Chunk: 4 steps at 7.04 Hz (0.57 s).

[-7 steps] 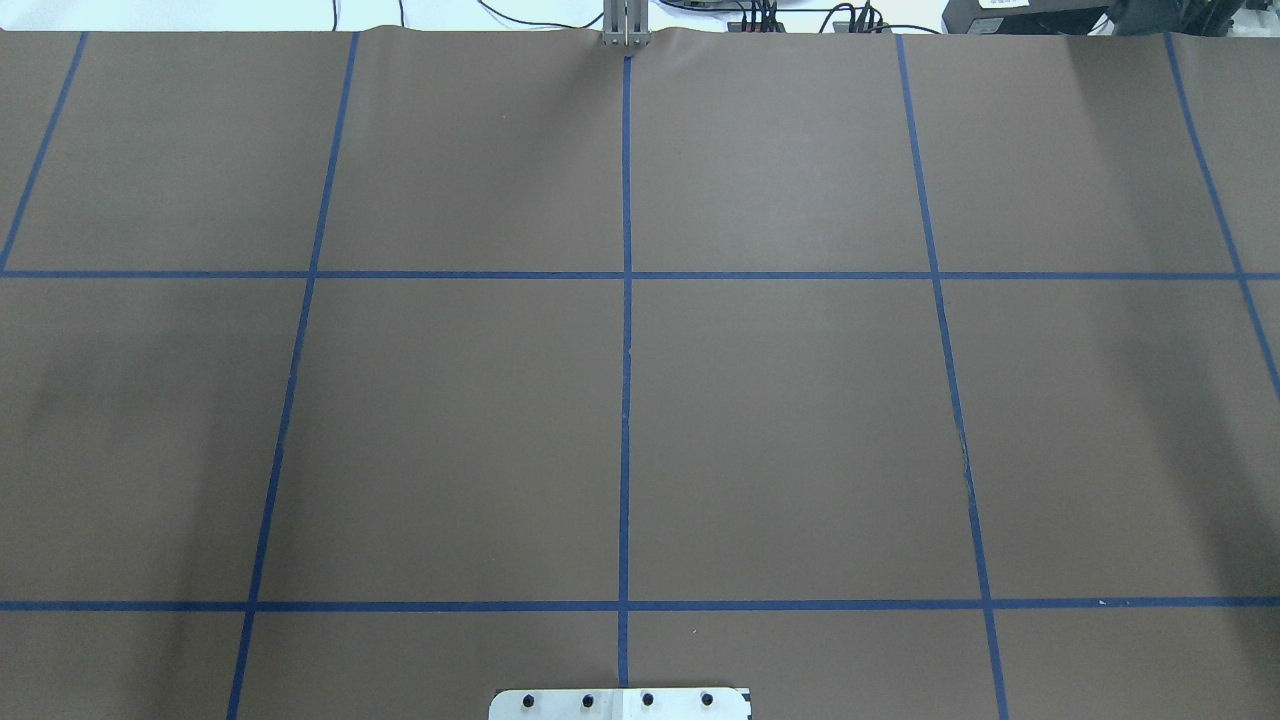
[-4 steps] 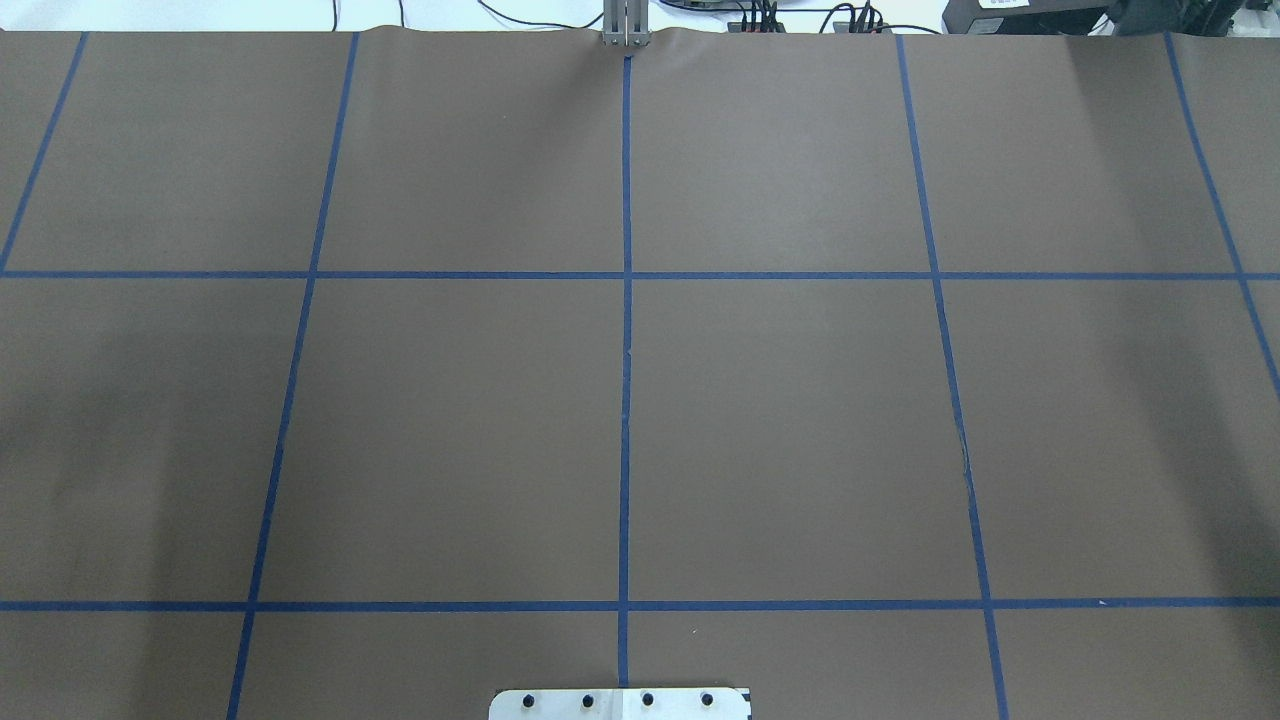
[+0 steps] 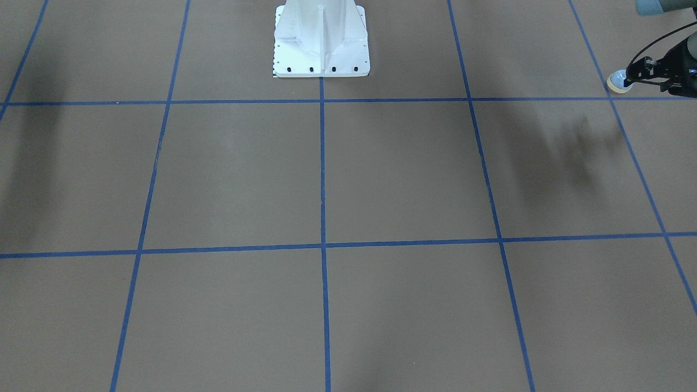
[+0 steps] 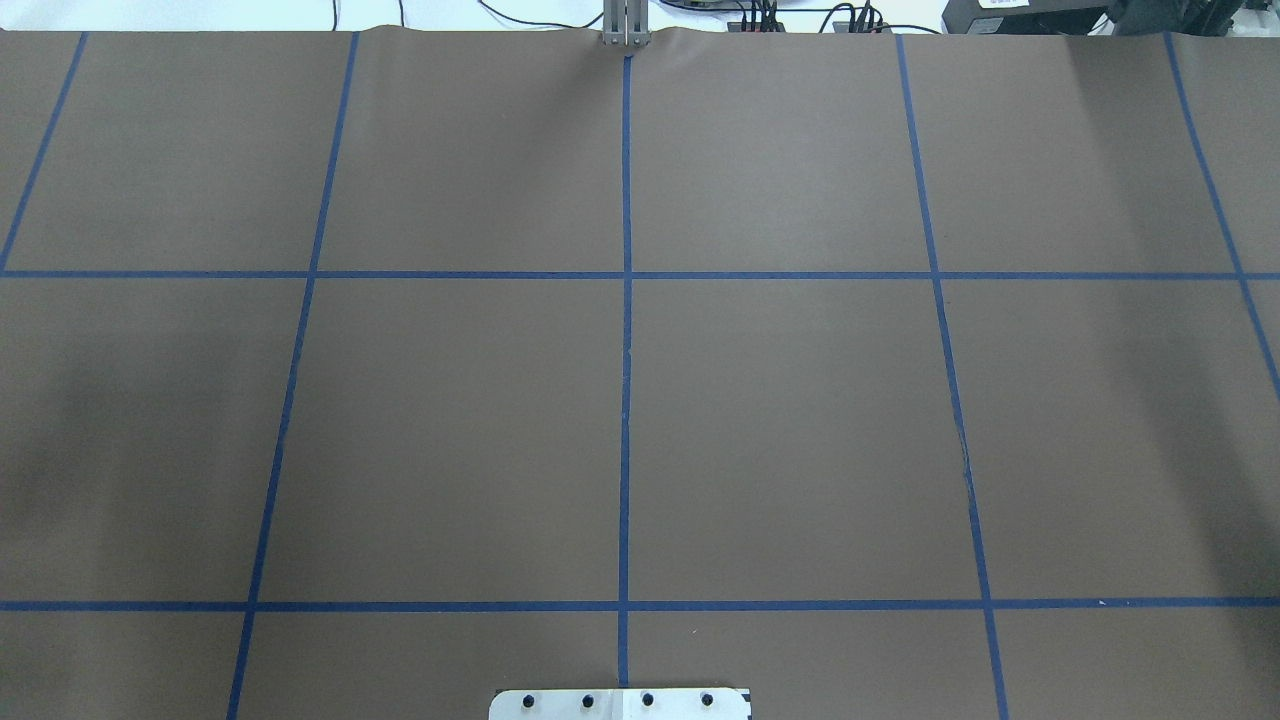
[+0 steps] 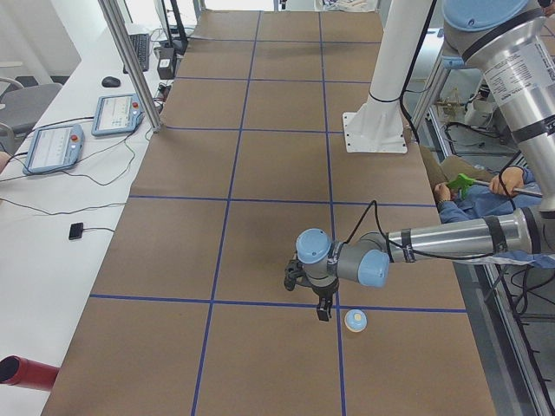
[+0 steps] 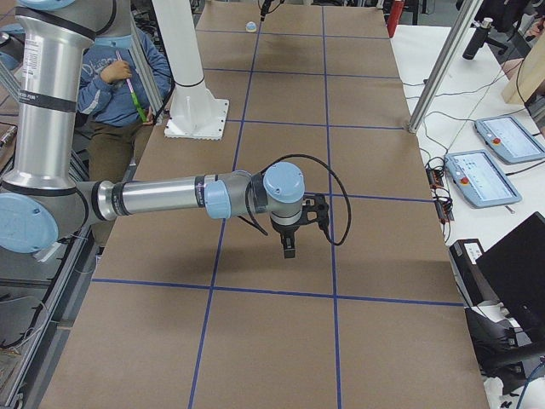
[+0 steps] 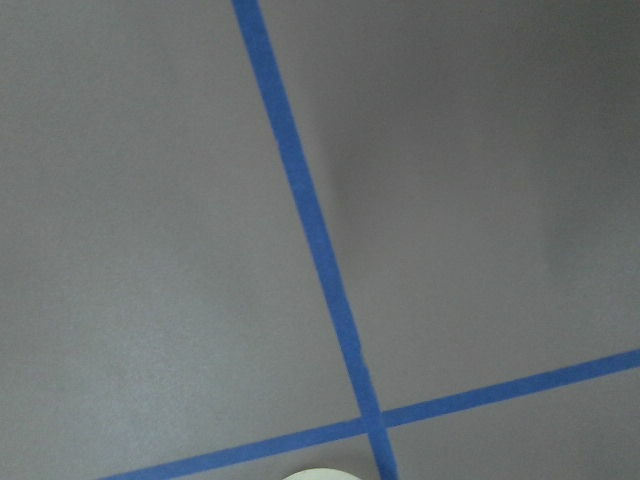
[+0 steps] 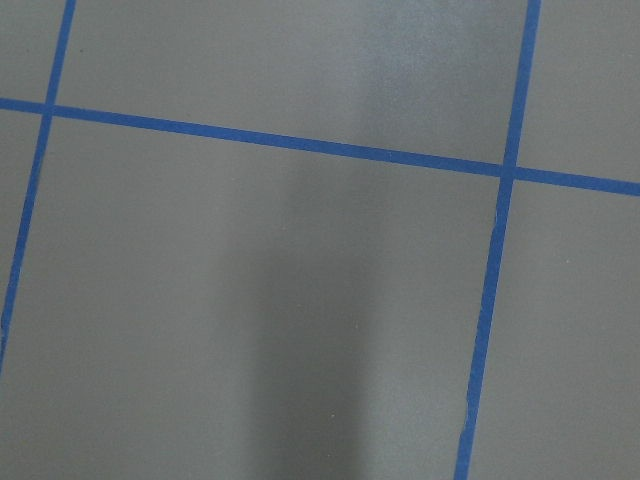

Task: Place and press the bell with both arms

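Observation:
The bell (image 3: 619, 81) stands upright on the brown table at the robot's far left, by a blue tape crossing. It also shows in the exterior left view (image 5: 355, 321) and far off in the exterior right view (image 6: 250, 26). My left gripper (image 3: 635, 72) points down just beside the bell and is open and empty (image 5: 323, 313). The left wrist view shows only the bell's cream rim (image 7: 320, 474) at the bottom edge. My right gripper (image 6: 287, 248) hovers over the table's right part, empty but seen only from the side, so I cannot tell whether it is open or closed.
The white pedestal (image 3: 321, 38) stands at the robot's side of the table. A seated person (image 6: 119, 77) is behind it. Teach pendants (image 5: 117, 113) and a red cylinder (image 5: 22, 371) lie on the white side bench. Blue tape lines (image 4: 626, 400) grid the table.
No arm or bell shows in the overhead view at any time. Only the faint shadow at its left side has shifted slightly.

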Tool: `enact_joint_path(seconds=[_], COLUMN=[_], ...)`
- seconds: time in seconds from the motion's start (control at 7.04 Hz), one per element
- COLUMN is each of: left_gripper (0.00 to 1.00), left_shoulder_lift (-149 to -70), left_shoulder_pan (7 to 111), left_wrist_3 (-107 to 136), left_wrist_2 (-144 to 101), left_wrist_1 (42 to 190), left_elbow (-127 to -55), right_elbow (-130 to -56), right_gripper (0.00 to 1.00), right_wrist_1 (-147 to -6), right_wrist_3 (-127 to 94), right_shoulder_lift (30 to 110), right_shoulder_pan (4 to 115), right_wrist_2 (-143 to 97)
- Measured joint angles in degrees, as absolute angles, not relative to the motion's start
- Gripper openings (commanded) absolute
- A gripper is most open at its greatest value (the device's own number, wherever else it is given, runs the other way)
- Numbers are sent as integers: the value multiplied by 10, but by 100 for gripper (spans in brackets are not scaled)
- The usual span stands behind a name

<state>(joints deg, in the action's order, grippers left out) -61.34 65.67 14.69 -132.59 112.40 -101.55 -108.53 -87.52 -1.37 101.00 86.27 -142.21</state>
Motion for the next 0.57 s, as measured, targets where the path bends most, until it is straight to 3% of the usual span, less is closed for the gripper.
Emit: enact_joint_path(seconds=[0.57], left_gripper=[100], left_shoulder_lift=[-585], left_shoulder_pan=[654], left_wrist_3=[316], left_wrist_2=[-1379], left_wrist_1=[1217], left_elbow=[-980], right_elbow=[-1086], right_gripper=[100], right_wrist_1=[-875], right_wrist_3=[-13], right_shoulder_lift=[1012], right_shoulder_pan=[862], right_wrist_2=[-1432])
